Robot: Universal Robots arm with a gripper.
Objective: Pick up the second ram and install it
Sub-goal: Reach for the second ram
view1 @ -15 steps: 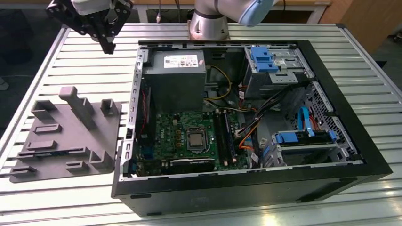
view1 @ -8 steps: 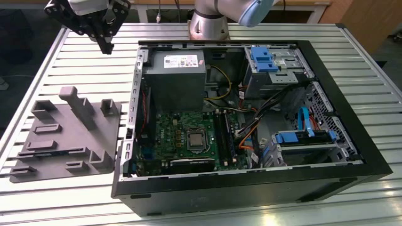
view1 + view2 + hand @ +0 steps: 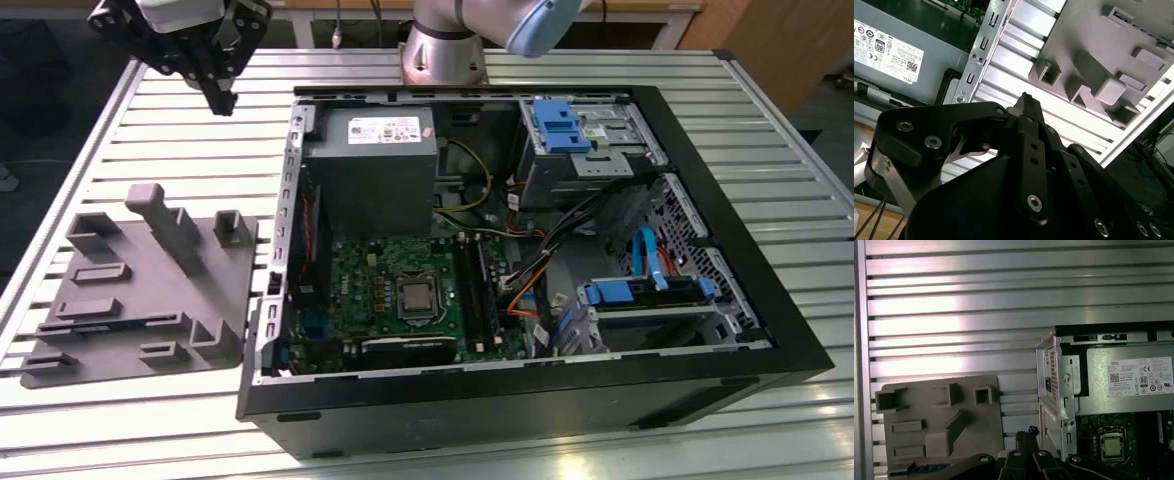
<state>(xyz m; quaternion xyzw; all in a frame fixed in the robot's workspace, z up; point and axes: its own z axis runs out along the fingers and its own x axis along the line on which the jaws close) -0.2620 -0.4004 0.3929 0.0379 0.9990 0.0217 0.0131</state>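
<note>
One gripper (image 3: 222, 100), fingertips (image 3: 1028, 107) pressed together on nothing, hangs point-down at the exterior view's upper left over the slatted table (image 3: 174, 160). The second ram (image 3: 100, 324) lies slotted in the grey tray (image 3: 134, 285) at lower left, well apart; the first wrist view shows its bluish edge.

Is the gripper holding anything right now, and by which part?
Nothing is held: the gripper hangs over the table beside the computer case, fingers closed on each other with nothing between them.
</note>
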